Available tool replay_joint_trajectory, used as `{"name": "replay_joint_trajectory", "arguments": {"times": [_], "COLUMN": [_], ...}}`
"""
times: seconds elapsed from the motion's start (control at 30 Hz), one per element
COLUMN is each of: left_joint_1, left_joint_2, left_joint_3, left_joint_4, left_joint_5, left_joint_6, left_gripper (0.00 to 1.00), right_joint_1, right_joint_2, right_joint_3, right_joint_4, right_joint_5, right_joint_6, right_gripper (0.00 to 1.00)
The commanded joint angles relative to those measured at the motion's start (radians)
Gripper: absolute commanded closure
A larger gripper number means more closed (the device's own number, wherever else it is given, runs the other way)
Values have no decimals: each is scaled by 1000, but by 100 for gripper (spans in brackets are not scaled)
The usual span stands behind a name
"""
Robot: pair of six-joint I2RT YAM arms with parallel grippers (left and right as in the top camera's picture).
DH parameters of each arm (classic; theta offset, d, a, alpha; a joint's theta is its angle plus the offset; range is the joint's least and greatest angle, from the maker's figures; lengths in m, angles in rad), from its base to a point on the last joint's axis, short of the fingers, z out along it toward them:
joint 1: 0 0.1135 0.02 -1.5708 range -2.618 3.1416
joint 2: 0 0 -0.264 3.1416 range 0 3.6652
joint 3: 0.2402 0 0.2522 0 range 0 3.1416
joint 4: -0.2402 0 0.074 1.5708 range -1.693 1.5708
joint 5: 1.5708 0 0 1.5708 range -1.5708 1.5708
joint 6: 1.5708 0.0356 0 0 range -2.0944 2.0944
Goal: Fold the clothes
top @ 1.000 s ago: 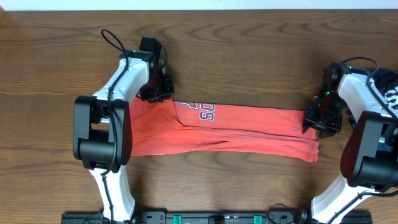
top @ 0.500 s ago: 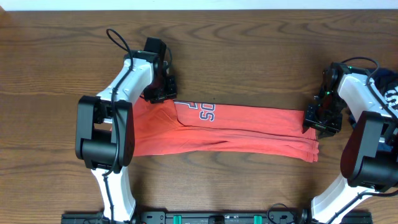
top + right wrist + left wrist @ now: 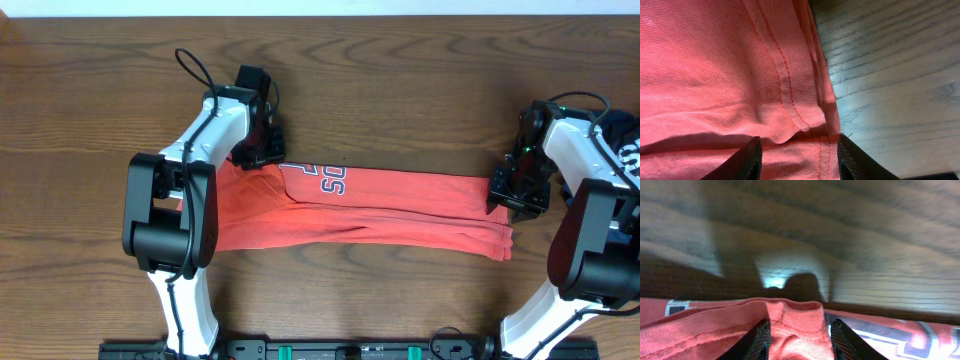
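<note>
Since a second earlier, the left gripper (image 3: 258, 152) had shifted only very slightly at the shirt's far edge, while the right gripper (image 3: 515, 192) and the cloth had kept their places. Beneath everything lay the dark wooden table (image 3: 400, 80). Across its middle stretched the red-orange T-shirt (image 3: 400, 210), folded into a long band running from arm to arm. The left gripper sat at the band's upper left corner. Its fingers (image 3: 761, 340) flanked a raised ridge of cloth that touched both; whether they pinched it could not be told. The right gripper rested at the band's right end, its fingers (image 3: 751, 157) spread apart over fabric that lay flat between them. A stitched hem (image 3: 785, 90) ran there beside the bare wood. Grey-white lettering (image 3: 330, 180) showed just right of the left gripper.
</note>
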Motion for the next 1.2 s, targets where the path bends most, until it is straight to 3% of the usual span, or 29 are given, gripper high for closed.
{"name": "replay_joint_trajectory", "arguments": {"times": [0.0, 0.13, 0.2, 0.43, 0.8, 1.17], "left_joint_1": [-1, -1, -1, -1, -2, -48], "left_joint_2": [12, 12, 12, -32, -196, -201], "left_joint_3": [-10, -10, -10, -7, -7, -7], "left_joint_4": [-1, 2, 2, -58, -272, -322], "left_joint_5": [-28, -28, -27, -28, -24, 32], "left_joint_6": [2, 2, 2, 2, 2, 11], "left_gripper": [59, 87, 94, 94, 94, 94], "right_joint_1": [-8, -8, -8, -8, -8, -8], "right_joint_2": [-18, -18, -18, -18, -18, -18], "right_joint_3": [-5, -5, -5, -5, -5, -5], "right_joint_4": [3, 3, 3, 3, 3, 3], "right_joint_5": [3, 3, 3, 3, 3, 3], "right_joint_6": [-15, -15, -15, -15, -15, -15], "right_gripper": [53, 53, 53, 53, 53, 53]}}
